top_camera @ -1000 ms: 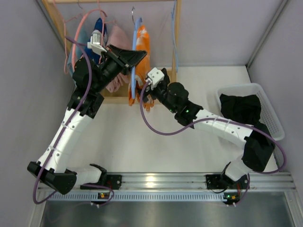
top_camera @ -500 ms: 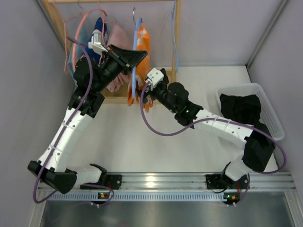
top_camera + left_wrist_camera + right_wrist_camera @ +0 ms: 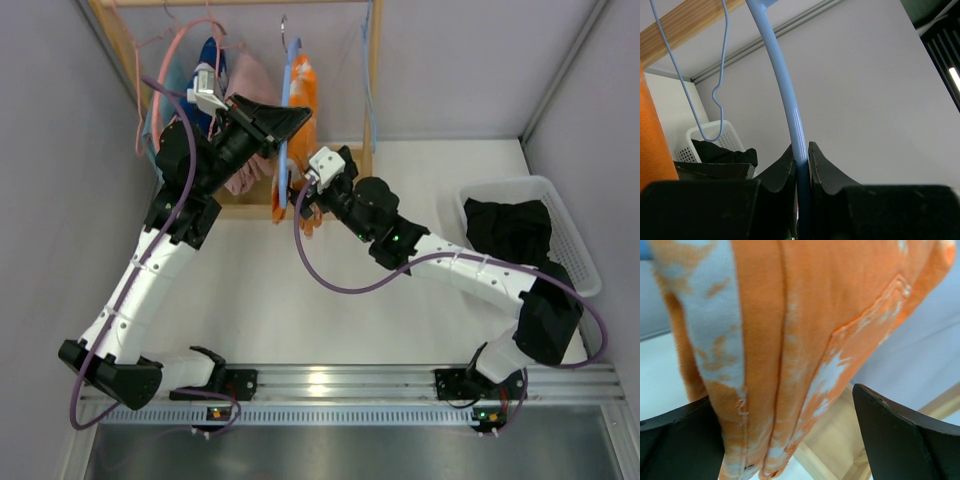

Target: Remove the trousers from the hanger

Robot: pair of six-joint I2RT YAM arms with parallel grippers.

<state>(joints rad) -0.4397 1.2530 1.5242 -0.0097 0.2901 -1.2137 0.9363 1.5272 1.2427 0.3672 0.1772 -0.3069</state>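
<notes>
Left gripper (image 3: 801,150): clamped tight on the blue hanger (image 3: 785,85). Right gripper (image 3: 790,435): spread wide, straddling the hem of the orange trousers (image 3: 790,315) hanging from that hanger. Well right of the hanger: black trousers (image 3: 510,230), in a white basket (image 3: 575,250).

"Are the two arms built alike?"

"Yes. The left arm (image 3: 150,270) and the right arm (image 3: 470,270) both have white shells between chunky black joints, and a loose purple cable (image 3: 335,288) runs along each."

"And at the tips?"

"There's a small white camera box (image 3: 322,163) at the wrist. The left end effector (image 3: 801,155) and the right end effector (image 3: 780,395) are matte black, with thick wedge-shaped fingers (image 3: 900,440)."

"Any lights?"

"Green dots on the right arm, and small glows by the black bases (image 3: 205,372)."
</notes>
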